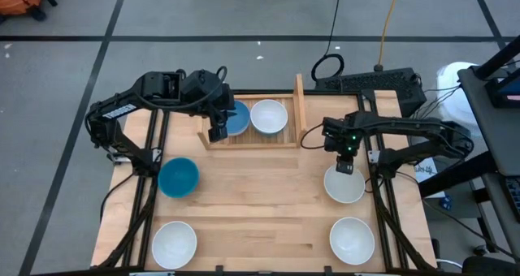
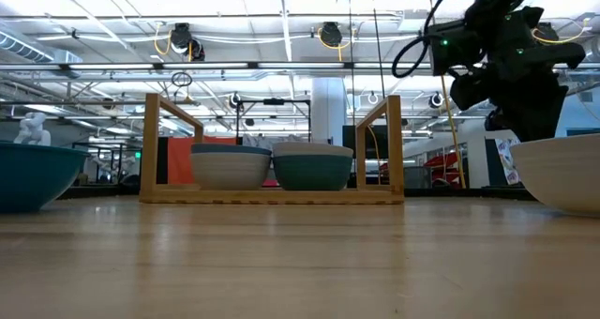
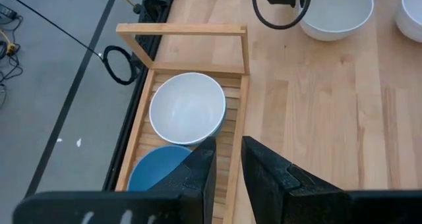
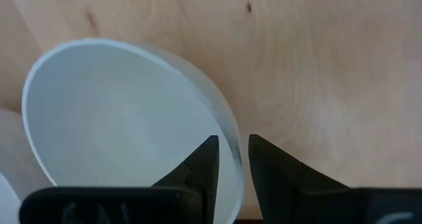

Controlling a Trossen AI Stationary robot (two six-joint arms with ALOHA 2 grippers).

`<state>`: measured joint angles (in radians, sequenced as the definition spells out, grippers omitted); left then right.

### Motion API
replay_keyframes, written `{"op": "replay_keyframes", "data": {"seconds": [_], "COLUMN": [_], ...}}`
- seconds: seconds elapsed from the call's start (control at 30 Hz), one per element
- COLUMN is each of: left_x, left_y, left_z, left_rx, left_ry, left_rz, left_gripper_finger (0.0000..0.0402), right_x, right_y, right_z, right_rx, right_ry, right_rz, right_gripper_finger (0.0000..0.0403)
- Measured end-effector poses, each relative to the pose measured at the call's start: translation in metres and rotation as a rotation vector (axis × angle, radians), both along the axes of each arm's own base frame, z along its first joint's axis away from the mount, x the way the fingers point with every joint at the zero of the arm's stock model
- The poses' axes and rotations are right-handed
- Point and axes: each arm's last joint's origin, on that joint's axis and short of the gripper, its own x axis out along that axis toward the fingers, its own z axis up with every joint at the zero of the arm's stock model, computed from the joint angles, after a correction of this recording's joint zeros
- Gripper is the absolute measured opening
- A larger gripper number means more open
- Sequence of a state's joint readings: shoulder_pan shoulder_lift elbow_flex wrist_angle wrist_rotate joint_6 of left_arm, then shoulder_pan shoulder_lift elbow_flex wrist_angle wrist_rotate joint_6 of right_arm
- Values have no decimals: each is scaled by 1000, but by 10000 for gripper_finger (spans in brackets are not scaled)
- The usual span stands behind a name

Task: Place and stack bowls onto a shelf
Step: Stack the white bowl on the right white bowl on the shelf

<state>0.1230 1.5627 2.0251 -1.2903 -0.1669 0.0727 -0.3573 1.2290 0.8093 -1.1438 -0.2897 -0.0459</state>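
small round white bowl (image 1: pixel 344 185) near the tabletop's right edge, rim caught between right gripper (image 4: pixel 229 159) fingers, closing for a lift. left gripper (image 1: pixel 217 133) parted, empty, over the slatted wooden shelf (image 1: pixel 296 114) at the far edge.

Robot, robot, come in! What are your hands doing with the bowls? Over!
Right gripper astride rim of white bowl, closing, grip not confirmed. Left gripper open above shelf, beside blue bowl. Nothing in the way.
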Motion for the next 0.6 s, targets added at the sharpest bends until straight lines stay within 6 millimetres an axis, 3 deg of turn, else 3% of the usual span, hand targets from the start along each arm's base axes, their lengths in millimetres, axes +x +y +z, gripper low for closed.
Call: {"op": "replay_keyframes", "data": {"seconds": [0.6], "left_x": [-2], "left_y": [0], "left_z": [-2], "left_rx": [-3], "left_ry": [27], "left_rz": [-1], "left_gripper_finger": [79], "right_x": [30], "right_y": [-11], "right_z": [-32], "right_rx": [0], "right_ry": [-33], "right_rz": [117], "right_gripper_finger": [61]}}
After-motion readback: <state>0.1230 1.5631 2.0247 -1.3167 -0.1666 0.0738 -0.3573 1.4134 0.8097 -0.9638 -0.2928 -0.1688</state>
